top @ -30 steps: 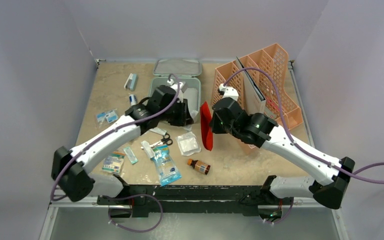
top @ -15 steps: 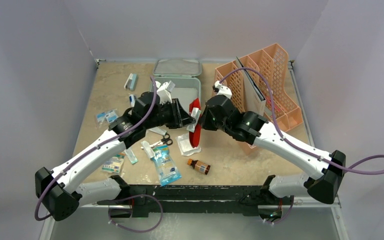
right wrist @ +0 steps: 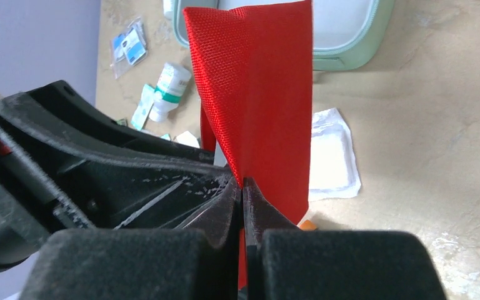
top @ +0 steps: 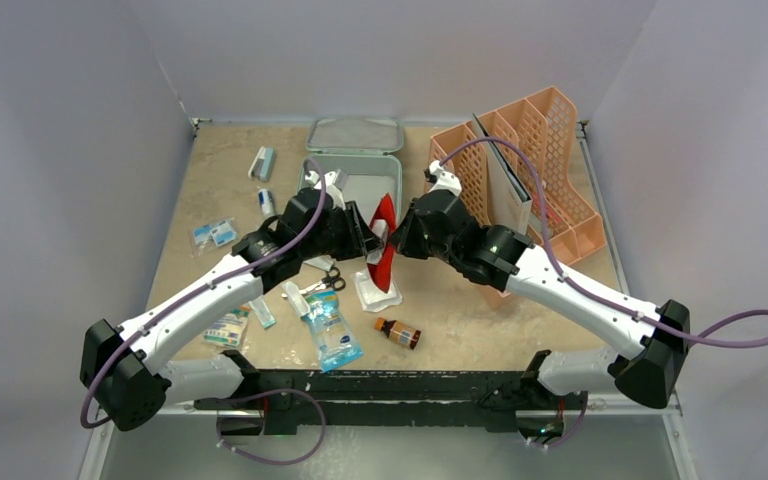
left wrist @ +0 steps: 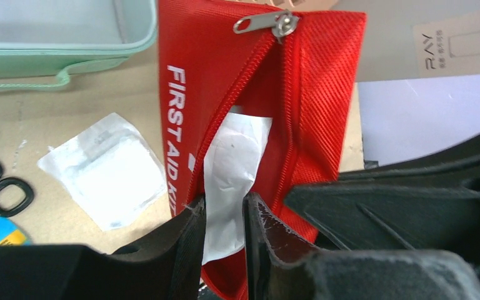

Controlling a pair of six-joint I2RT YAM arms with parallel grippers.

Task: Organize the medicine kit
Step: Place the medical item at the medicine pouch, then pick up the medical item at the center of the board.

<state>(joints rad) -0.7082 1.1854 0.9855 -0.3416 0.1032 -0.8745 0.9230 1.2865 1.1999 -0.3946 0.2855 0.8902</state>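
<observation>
The medicine kit (top: 360, 185) is a mint-green box lying open at the table's back, its lid (top: 353, 133) behind it; it also shows in the left wrist view (left wrist: 56, 53). In front of it a red "FIRST AID" pouch (top: 385, 245) hangs on edge above the table. My right gripper (right wrist: 242, 190) is shut on the pouch's edge (right wrist: 262, 94). The pouch's zip gapes open (left wrist: 312, 94). My left gripper (left wrist: 224, 215) is slightly open around a white packet (left wrist: 231, 162) that reaches into that opening.
A white gauze pad (top: 378, 290) lies under the pouch. Scissors (top: 325, 283), a blue sachet (top: 333, 330), a brown bottle (top: 398, 332) and small packets (top: 214, 233) lie at front and left. A peach mesh rack (top: 520, 170) stands at the right.
My left gripper is almost where it was. The right arm has carried the pouch leftward, and the two grippers now meet at its open mouth.
</observation>
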